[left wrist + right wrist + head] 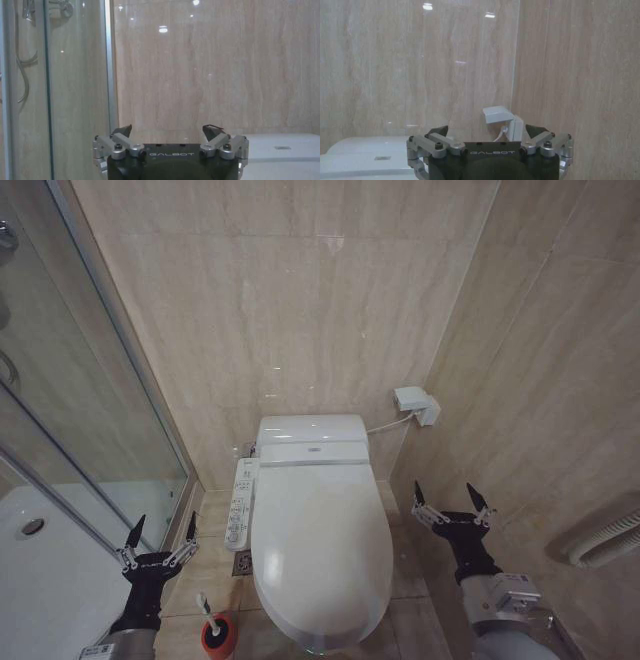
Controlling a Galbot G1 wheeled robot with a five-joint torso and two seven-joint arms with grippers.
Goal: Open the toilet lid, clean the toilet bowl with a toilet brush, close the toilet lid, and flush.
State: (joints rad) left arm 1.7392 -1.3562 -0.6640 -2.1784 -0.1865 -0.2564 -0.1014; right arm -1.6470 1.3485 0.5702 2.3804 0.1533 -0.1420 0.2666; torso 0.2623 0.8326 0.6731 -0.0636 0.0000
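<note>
Head view: toilet lid (322, 555) down, covering the toilet bowl (318, 642), whose front edge shows just beneath it. White button panel (241, 503) runs along the bowl's left side. Toilet brush (207, 610) stands in its red holder (219, 635) on the floor tiles, just left of the bowl's front. Left gripper (160, 538) raised left of the brush, near the glass shower door (90, 430) — fingers spread wide, nothing held. Right gripper (452, 505) raised on the bowl's right side, close to the side wall, fingers likewise wide apart and empty. A white wall box (416, 404) with a cable sits beyond the tank.

Left wrist view: left gripper (170, 132) apart and empty, facing the tiled wall; shower door frame (109, 67) beside it, tank top (280, 148) at the edge.

Right wrist view: right gripper (490, 131) open, holding nothing — wall box (501, 116) straight ahead, tank (367, 153) to one side.
</note>
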